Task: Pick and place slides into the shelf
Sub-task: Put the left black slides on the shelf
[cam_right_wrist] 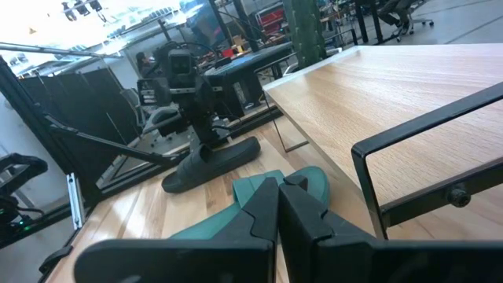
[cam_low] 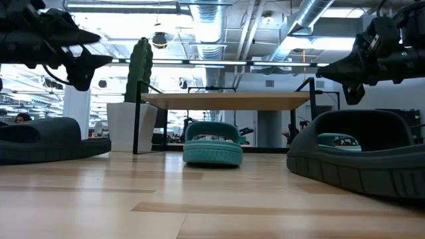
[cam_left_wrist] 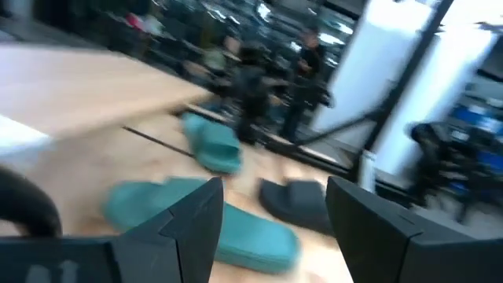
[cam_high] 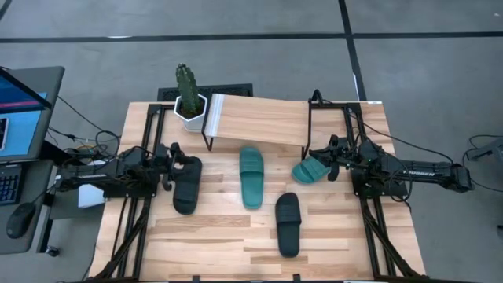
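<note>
A teal slide (cam_high: 251,178) lies sole-down mid-table, with a black slide (cam_high: 288,225) nearer the front edge. Another black slide (cam_high: 187,185) lies on the left. My left gripper (cam_high: 175,160) hovers open above its far end, clear of it in the low view (cam_low: 83,63). My right gripper (cam_high: 324,163) is shut above the second teal slide (cam_high: 309,170) beside the shelf's right black frame (cam_high: 309,134). The shelf (cam_high: 259,119), a tilted light-wood board, carries no slides. My right gripper (cam_right_wrist: 277,192) holds nothing between its two fingers, coming level from the table's right side. The slide lies flat on the table below the gripper.
A cactus in a white pot (cam_high: 189,102) stands at the shelf's left end. A laptop (cam_high: 20,110) and cables sit off the table's left. People (cam_left_wrist: 302,71) show in the room beyond. Bare wood lies along the near edge (cam_high: 204,251).
</note>
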{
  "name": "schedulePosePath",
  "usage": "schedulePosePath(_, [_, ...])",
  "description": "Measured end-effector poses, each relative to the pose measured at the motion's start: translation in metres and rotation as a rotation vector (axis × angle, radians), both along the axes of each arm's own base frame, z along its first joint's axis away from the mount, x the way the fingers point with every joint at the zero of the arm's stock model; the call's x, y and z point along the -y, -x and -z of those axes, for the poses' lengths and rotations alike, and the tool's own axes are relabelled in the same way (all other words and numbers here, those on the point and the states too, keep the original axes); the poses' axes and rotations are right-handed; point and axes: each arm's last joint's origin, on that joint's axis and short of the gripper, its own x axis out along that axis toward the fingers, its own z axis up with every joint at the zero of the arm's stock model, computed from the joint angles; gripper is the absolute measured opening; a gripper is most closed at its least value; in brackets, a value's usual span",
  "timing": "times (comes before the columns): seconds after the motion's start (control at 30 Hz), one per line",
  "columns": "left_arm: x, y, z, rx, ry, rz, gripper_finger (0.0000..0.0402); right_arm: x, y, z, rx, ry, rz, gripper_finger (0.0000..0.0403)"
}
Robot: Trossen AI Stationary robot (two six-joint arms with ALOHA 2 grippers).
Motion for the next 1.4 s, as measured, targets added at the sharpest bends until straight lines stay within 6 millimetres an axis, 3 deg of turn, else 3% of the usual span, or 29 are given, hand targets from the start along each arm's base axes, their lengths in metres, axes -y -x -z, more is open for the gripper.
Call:
schedulePosePath(0.3, [0.013,0.017,-0.052,0.212,-0.016,0.434,0.0212,0.0,0.0,0.0,0.0,0.0,0.0,0.0])
schedulePosePath(0.5, [0.018,0.031,-0.078,0.287,-0.069,0.598,0.0212,0.0,0.0,0.0,0.0,0.0,0.0,0.0])
schedulePosePath(0.7, [0.019,0.028,-0.067,0.161,-0.03,0.628,0.0212,0.0,0.0,0.0,0.0,0.0,0.0,0.0])
schedulePosePath(1.1, [0.01,0.02,-0.035,-0.153,0.058,0.295,0.0212,0.0,0.0,0.0,0.0,0.0,0.0,0.0])
schedulePosePath(1.4, [0.007,0.014,-0.032,-0.217,0.219,0.184,0.0212,0.0,0.0,0.0,0.0,0.0,0.0,0.0])
